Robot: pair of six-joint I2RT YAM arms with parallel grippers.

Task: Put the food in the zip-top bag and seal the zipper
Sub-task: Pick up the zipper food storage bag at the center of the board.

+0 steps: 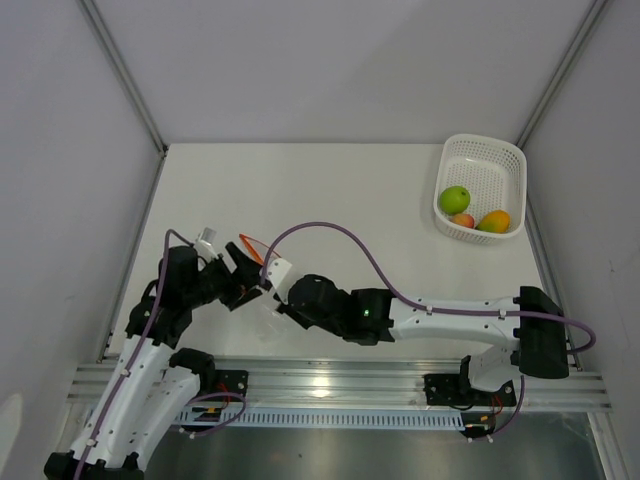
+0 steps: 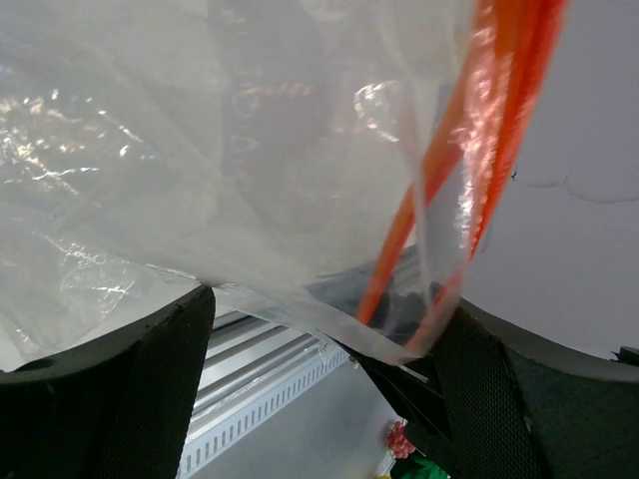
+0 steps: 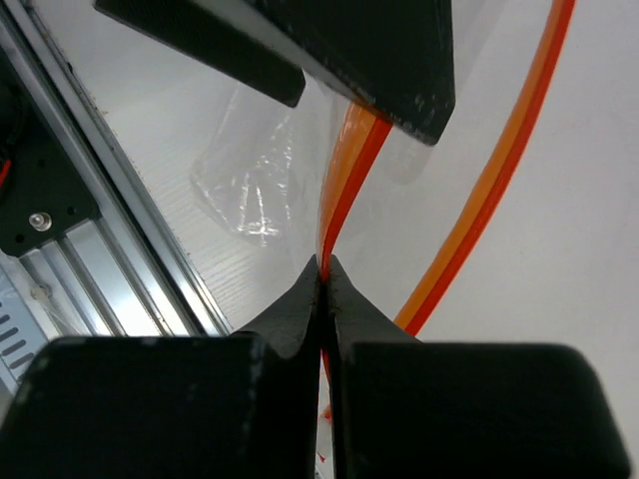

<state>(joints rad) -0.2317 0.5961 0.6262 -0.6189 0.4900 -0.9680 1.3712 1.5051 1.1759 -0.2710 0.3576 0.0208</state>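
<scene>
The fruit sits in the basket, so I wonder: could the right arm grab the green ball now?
Probably not yet. The way to the white basket looks free, but the right pincer is shut on the zipper of the bag and would have to let go first.

I see my right gripper (image 3: 322,271) from just behind its fingers (image 3: 285,314): the two black tips are pinched together on the zipper (image 3: 344,190), with no gap between them. From the pinch, that red-orange strip climbs and disappears behind the left fingers (image 3: 389,60), which hang in from the top edge. A second orange strip sweeps down from the top right corner and ends behind my right-hand finger, well apart from the first higher up. Left of the pinched strip, the zip-top bag (image 3: 250,190) shows as clear, crinkled film over the white surface (image 3: 539,299). An aluminium rail (image 3: 110,239) runs along the left side.
</scene>
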